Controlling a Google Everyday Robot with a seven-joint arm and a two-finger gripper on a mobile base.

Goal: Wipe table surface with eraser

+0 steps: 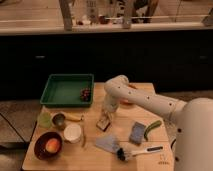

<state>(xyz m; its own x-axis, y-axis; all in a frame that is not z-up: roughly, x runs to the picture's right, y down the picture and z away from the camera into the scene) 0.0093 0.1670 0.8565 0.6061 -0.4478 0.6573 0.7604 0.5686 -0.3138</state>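
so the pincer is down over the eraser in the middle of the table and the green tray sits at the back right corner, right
Not quite: the camera view shows the green tray at the back left corner. The pincer is indeed down over the eraser mid-table.

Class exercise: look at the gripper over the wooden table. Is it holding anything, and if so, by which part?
The gripper is down at the small tan rectangular eraser on the light tan wooden table surface, at the block's upper end. Whether it actually grips it cannot be told.
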